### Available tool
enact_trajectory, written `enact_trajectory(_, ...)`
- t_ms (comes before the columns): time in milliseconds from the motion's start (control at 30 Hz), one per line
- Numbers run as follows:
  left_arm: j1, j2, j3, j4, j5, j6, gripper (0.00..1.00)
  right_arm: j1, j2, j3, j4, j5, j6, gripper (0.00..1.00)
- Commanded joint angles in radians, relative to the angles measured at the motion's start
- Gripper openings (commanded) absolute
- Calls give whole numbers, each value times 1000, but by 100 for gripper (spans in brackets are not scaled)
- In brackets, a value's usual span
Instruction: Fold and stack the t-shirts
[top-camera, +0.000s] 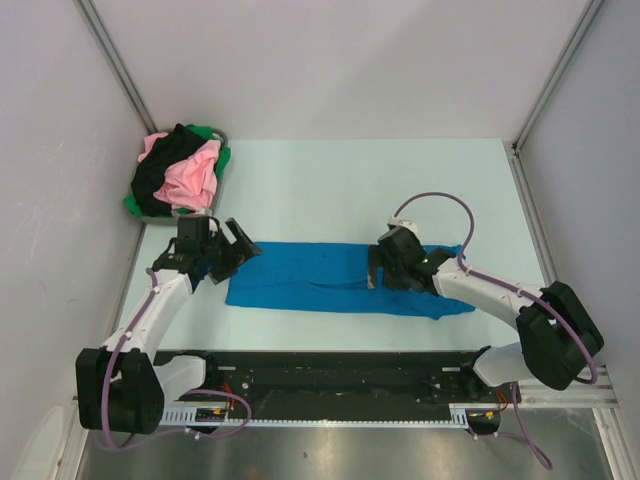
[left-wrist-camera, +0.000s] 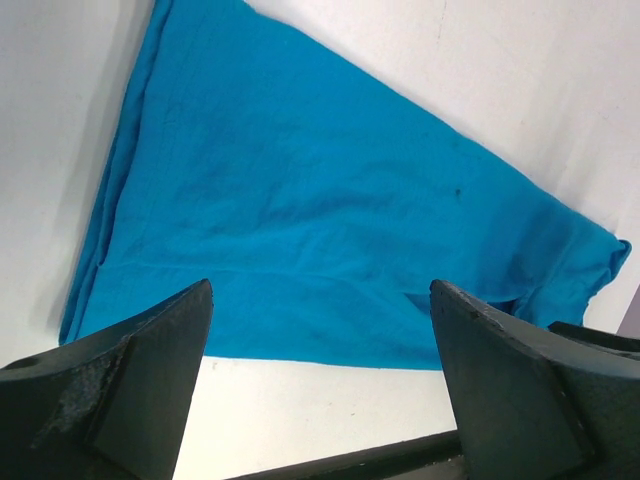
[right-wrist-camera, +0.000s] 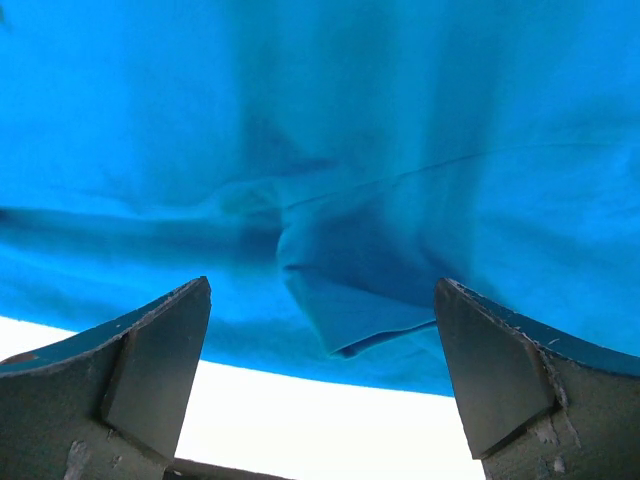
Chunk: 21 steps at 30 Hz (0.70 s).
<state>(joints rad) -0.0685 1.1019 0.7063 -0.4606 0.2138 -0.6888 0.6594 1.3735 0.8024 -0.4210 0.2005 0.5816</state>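
Observation:
A bright blue t-shirt (top-camera: 330, 277) lies folded into a long strip across the middle of the table. It fills the left wrist view (left-wrist-camera: 300, 200) and the right wrist view (right-wrist-camera: 330, 150), where a folded sleeve edge (right-wrist-camera: 360, 320) shows. My left gripper (top-camera: 232, 247) is open and empty just above the strip's left end. My right gripper (top-camera: 378, 268) is open and empty over the strip's right half. Pink (top-camera: 192, 175), black (top-camera: 170, 155) and green (top-camera: 215, 135) shirts lie heaped in the back left corner.
A grey basket (top-camera: 165, 212) holds the heaped shirts by the left wall. White walls close in the table on both sides and behind. A black rail (top-camera: 340, 370) runs along the near edge.

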Motion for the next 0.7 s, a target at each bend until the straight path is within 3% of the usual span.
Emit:
enact_trajectory(0, 9, 0, -18, 51, 21, 14, 94, 54, 35, 26, 14, 4, -34, 99)
enact_trajectory(467, 24, -71, -42, 30, 35, 21, 94, 262, 26, 11, -156, -234, -88, 99)
enact_trajectory(600, 33, -93, -45, 20, 36, 26, 95, 298, -71, 11, -208, -214, -42, 98)
enact_trajectory(667, 36, -97, -41, 16, 41, 28, 95, 298, -143, 12, -211, -123, -14, 99)
